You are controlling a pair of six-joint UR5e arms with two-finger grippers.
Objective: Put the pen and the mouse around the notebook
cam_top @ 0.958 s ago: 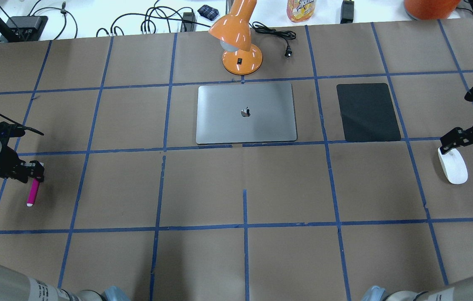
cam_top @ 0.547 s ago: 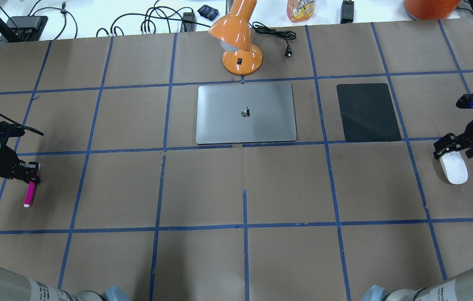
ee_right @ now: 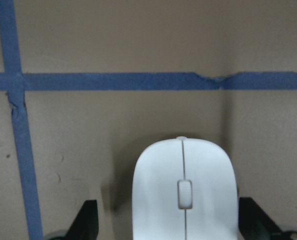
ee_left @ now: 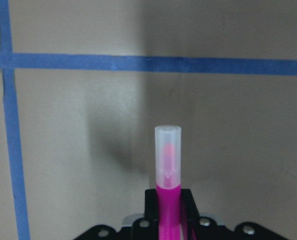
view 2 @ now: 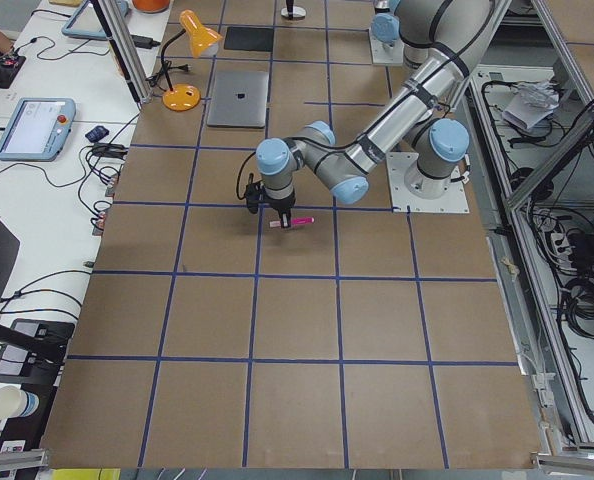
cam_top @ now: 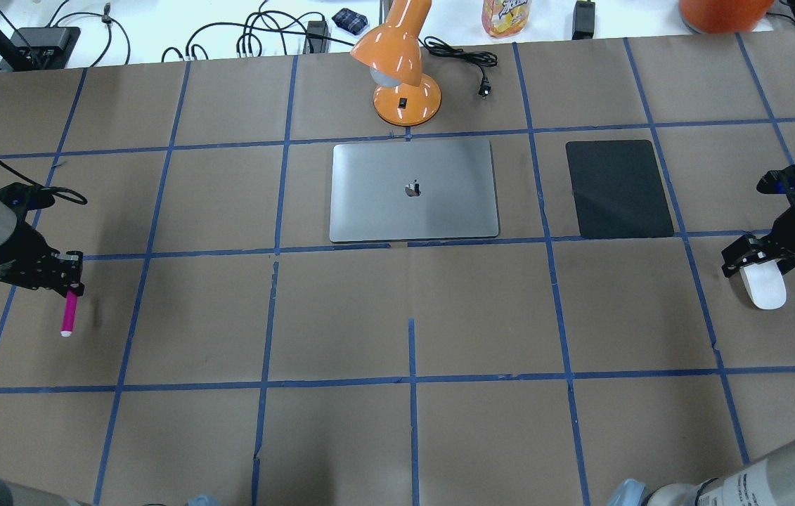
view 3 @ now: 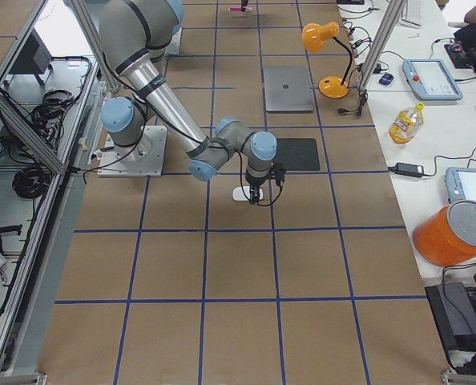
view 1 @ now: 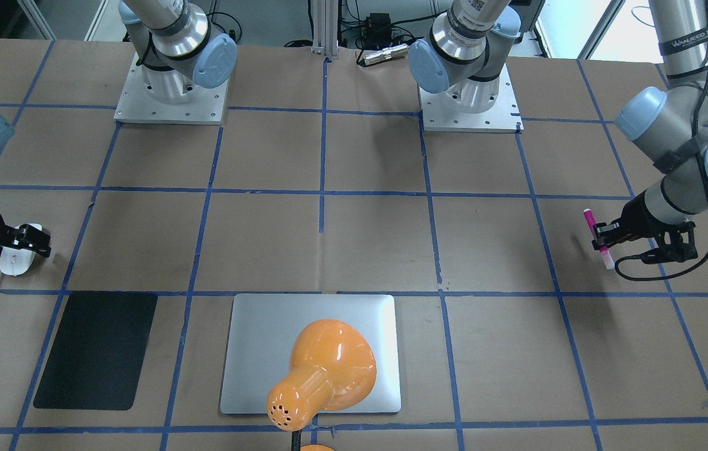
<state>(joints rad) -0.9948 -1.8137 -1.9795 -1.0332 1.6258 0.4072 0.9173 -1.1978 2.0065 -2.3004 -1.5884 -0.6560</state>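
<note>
The magenta pen (cam_top: 69, 313) hangs at the table's far left, pale cap away from the robot, with my left gripper (cam_top: 68, 281) shut on its barrel. The left wrist view shows the pen (ee_left: 168, 165) sticking out from between the pads, above the paper. At the far right lies the white mouse (cam_top: 766, 288). My right gripper (cam_top: 755, 263) is open and straddles its far end. In the right wrist view a finger (ee_right: 90, 220) stands on each side of the mouse (ee_right: 184, 192). The silver notebook (cam_top: 413, 190) lies closed at the middle back.
An orange desk lamp (cam_top: 401, 63) stands just behind the notebook and hides part of the notebook (view 1: 253, 363) in the front-facing view. A black mat (cam_top: 618, 188) lies right of the notebook. Cables and a bottle sit past the far edge.
My left gripper has moved right and a little farther away with the pen in it. The right gripper has come down and leftward over the mouse, which has stayed put.
</note>
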